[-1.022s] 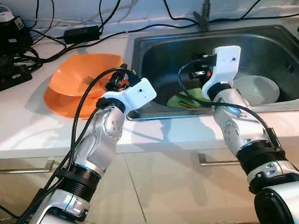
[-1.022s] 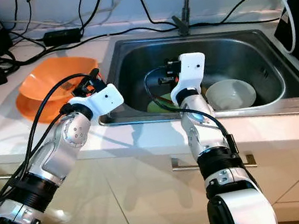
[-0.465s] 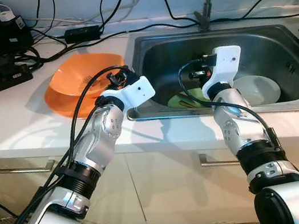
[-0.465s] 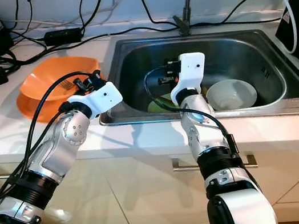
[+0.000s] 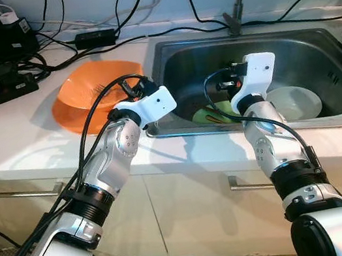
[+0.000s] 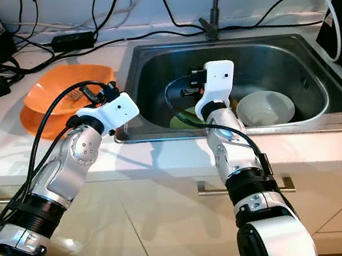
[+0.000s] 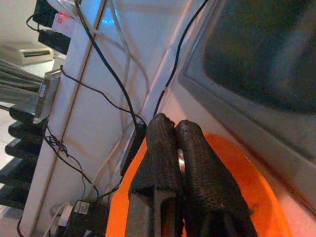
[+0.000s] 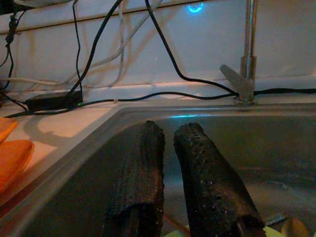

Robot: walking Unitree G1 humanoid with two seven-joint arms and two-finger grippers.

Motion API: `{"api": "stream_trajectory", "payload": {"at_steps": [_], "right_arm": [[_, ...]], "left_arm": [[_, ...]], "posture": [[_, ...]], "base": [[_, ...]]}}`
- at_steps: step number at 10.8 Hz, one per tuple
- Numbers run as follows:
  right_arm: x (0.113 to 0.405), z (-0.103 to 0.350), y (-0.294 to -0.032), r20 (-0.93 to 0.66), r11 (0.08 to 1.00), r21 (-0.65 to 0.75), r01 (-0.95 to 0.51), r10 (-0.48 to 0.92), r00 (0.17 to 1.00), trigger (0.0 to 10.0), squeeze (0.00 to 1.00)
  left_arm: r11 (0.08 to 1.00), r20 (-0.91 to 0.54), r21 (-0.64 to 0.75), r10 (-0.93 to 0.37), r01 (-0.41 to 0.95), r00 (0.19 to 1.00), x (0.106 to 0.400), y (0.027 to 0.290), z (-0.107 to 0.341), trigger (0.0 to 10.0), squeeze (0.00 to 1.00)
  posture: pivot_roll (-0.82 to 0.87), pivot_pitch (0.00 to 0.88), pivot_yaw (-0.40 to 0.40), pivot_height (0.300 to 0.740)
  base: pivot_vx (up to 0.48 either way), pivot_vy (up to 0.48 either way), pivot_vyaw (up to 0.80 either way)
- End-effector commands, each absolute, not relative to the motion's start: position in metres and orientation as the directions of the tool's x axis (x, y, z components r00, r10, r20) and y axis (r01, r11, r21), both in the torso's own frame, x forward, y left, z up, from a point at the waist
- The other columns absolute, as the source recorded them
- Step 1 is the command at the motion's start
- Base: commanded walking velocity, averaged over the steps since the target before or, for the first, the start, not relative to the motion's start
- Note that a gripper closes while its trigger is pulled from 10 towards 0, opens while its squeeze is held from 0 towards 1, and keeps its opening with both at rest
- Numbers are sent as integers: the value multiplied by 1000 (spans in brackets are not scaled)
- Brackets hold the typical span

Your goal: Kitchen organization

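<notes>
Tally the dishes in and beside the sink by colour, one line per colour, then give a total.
Orange: 2, the orange bowl and the orange plate under it on the counter left of the sink.
White: 1, the white bowl in the sink.
Green: 1, the green plate in the sink, partly hidden by the right arm.
Total: 4
</notes>
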State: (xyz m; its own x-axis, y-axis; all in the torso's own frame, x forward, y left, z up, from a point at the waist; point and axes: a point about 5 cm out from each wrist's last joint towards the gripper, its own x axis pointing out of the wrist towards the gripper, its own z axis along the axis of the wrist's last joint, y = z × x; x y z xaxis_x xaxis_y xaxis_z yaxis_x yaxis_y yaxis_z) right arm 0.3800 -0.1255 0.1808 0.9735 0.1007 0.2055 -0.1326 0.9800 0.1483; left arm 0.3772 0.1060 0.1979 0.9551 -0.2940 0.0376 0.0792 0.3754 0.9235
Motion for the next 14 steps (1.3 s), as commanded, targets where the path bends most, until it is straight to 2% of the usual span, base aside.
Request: {"api": "stream_trajectory", "payload": {"at_steps": [1, 3, 4, 5, 6, 7, 8, 9, 10, 11, 12, 14], "right_arm": [[380, 181, -124, 201, 978, 157, -136, 103, 974, 10000, 0], [380, 180, -125, 199, 978, 158, -133, 101, 975, 10000, 0], [380, 179, -126, 197, 980, 155, -128, 96, 976, 10000, 0], [380, 178, -128, 193, 984, 136, -119, 92, 977, 10000, 0], [380, 178, -129, 193, 989, 95, -115, 95, 977, 10000, 0], [380, 177, -130, 196, 991, 65, -115, 100, 975, 10000, 369], [379, 178, -129, 203, 992, 33, -122, 113, 973, 10000, 1000], [378, 181, -129, 229, 992, -61, -114, 125, 965, 10000, 1000], [377, 186, -130, 270, 974, -205, -92, 147, 952, 10000, 1000], [376, 189, -128, 293, 962, -257, -95, 171, 941, 10000, 1000], [374, 191, -121, 311, 936, -327, -133, 239, 920, 10000, 1000], [366, 194, -105, 339, 879, -412, -238, 391, 856, 10000, 1000]], "left_arm": [[357, 66, 933, -290, 44, 955, 380, 107, 207, 0, 0], [305, 158, 951, -324, -55, 933, 377, 103, 225, 0, 0], [332, 259, 934, -378, -131, 889, 372, 95, 243, 0, 0], [442, 384, 881, -456, -170, 803, 359, 80, 265, 0, 0], [544, 469, 822, -478, -169, 743, 350, 74, 279, 0, 0], [664, 523, 744, -507, -76, 686, 339, 67, 287, 1020, 0], [728, 548, 686, -527, 12, 650, 332, 62, 292, 10000, 0], [801, 565, 587, -512, 122, 647, 329, 62, 293, 10000, 0], [873, 588, 428, -466, 235, 661, 330, 67, 296, 10000, 0], [900, 599, 305, -436, 312, 671, 330, 72, 298, 10000, 0], [898, 610, 171, -420, 405, 672, 330, 77, 300, 10000, 0], [841, 587, 7, -442, 541, 679, 331, 76, 293, 10000, 0]], "posture": [[220, 20, -7, 740], [221, 22, -8, 740], [219, 23, -8, 740], [220, 27, -10, 740], [219, 29, -11, 740], [220, 34, -12, 740], [219, 33, -12, 740], [217, 34, -11, 740], [215, 36, -11, 740], [215, 36, -11, 740], [215, 38, -9, 740], [215, 39, -6, 740]], "base": [[0, 0, 0], [0, 0, 0], [0, 0, 0], [0, 0, 0], [0, 0, 0], [0, 0, 0], [0, 0, 0], [0, 0, 0], [0, 0, 0], [0, 0, 0], [0, 0, 0], [0, 0, 0]]}}
